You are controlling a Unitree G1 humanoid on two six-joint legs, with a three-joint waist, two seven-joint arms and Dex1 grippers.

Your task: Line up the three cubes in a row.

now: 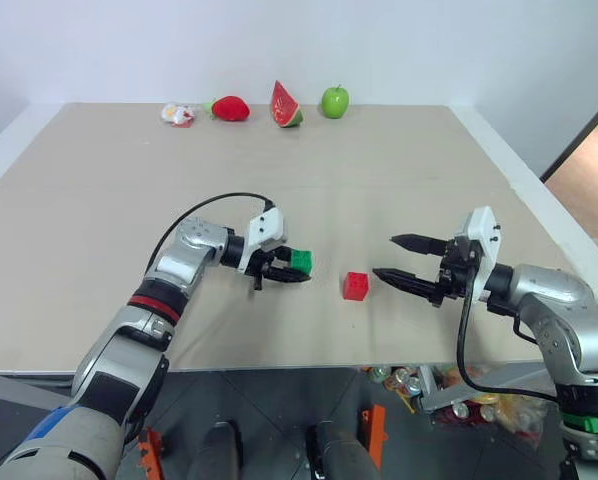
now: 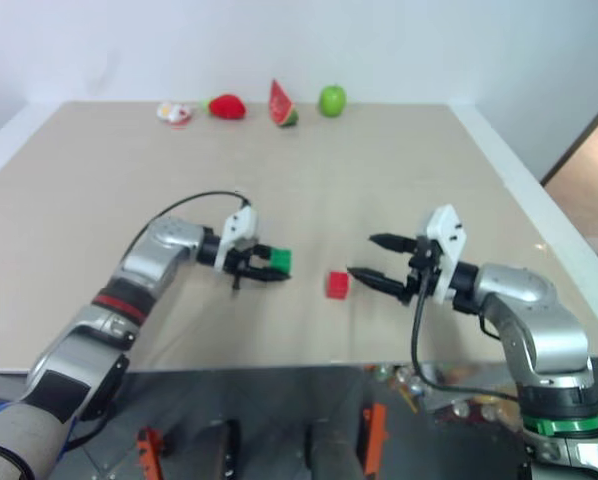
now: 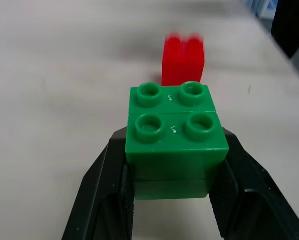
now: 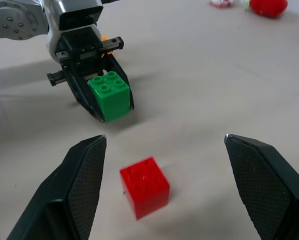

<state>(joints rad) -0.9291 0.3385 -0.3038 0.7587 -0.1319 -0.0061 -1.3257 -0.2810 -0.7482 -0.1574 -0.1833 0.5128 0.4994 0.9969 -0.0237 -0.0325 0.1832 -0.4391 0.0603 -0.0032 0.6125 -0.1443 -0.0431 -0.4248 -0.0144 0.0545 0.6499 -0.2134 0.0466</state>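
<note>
Studs of green cube in left tool face up.

Both arms are silver-grey metal with black joint sections; the left arm wears a red band, the right arm a green one. Each white wrist block carries a looping black cable and black, tapering, textured claw fingers.

The left gripper points toward the right gripper, its fingers clamped on the green cube, studs up. The right gripper faces it with jaws spread wide and nothing between them. Both forearms reach inward, wrists about level, tips apart.
</note>
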